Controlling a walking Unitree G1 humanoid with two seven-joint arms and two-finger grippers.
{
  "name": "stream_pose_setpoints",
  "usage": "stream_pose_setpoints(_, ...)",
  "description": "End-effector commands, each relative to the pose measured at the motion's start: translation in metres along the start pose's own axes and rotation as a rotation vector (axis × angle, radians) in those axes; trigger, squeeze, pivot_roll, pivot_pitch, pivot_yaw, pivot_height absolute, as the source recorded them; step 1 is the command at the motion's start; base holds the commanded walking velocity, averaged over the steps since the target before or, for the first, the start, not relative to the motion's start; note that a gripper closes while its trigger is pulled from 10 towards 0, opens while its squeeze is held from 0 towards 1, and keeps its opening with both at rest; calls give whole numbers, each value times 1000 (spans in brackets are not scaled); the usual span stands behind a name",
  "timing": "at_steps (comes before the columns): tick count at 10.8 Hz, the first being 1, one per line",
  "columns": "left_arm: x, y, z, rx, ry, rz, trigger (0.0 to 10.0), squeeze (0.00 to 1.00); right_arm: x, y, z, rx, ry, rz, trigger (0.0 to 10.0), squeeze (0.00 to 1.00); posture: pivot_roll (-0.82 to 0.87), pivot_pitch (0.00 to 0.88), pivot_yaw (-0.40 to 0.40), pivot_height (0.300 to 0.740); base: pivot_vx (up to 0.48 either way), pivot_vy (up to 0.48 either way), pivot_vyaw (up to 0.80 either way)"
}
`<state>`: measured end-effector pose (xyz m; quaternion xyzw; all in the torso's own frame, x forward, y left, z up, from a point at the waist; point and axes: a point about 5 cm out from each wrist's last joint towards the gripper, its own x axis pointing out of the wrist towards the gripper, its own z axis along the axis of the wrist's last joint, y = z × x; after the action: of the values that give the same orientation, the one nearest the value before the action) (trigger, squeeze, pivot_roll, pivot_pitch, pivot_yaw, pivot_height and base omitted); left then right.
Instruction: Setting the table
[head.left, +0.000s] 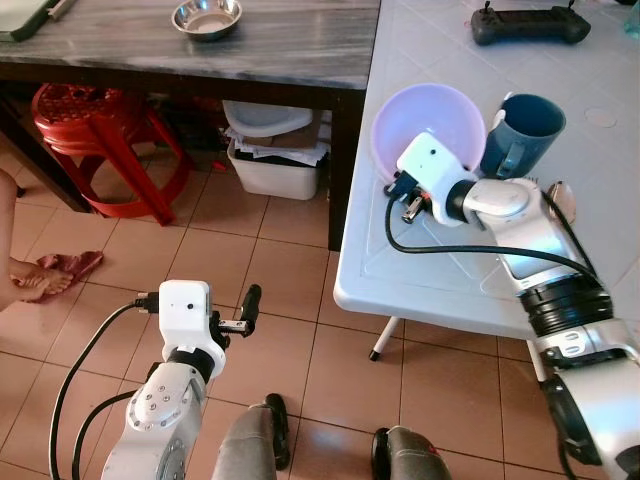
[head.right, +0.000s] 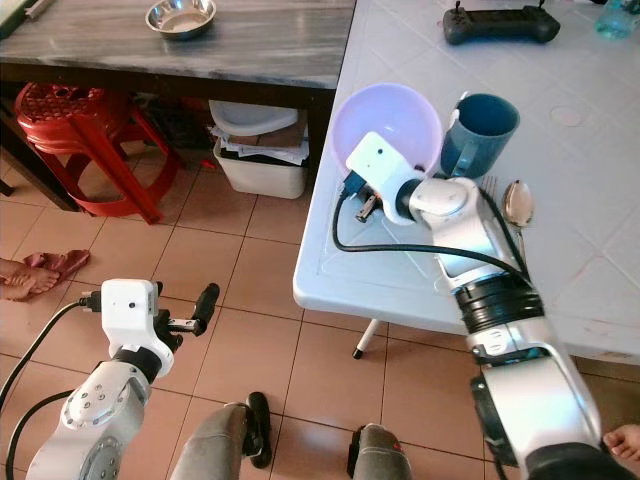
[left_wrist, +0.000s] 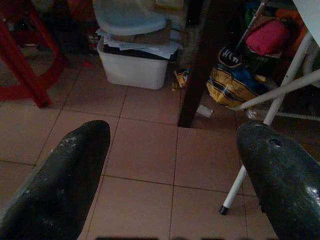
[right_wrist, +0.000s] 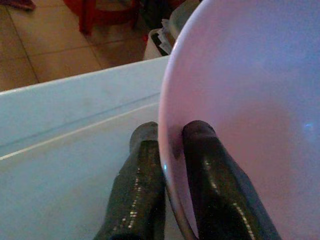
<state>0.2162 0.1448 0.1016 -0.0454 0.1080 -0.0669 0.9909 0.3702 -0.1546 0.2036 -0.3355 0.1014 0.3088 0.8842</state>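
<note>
Pinching the near rim of the lilac bowl on the white table, the right gripper had one finger inside, one outside; it looked light, stiff, slick. The left gripper hung spread above the floor

Bowl on table near edge, cup just right.

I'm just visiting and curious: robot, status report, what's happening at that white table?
Right gripper pinching rim of purple bowl on white table. Left gripper open, idle over floor. Blue mug close beside bowl.
</note>
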Motion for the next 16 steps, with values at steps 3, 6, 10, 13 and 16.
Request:
stream_pose_setpoints(3,-1,3,-6,4,26,18,10000,0,-1,8,-1,-48,-8,11,0,0,35,206,44,740,0,0,0)
stream_pose_setpoints(6,0,5,-4,-7,9,36,10000,0,-6,16,-3,-71,-68,-58,0,0,33,196,44,740,0,0,0)
stream_pose_setpoints(10,8,12,1,-11,-50,105,10000,0,-17,29,-6,-43,-219,-269,0,0,38,132,41,740,0,0,0)
stream_pose_setpoints(13,22,13,24,-40,-174,107,10000,0,-34,44,-8,55,-352,-435,0,0,32,104,43,740,0,404,0)
stream_pose_setpoints(16,33,11,31,-10,-218,100,10000,0,-38,61,-4,101,-423,-505,6941,0,19,72,50,740,0,480,0)
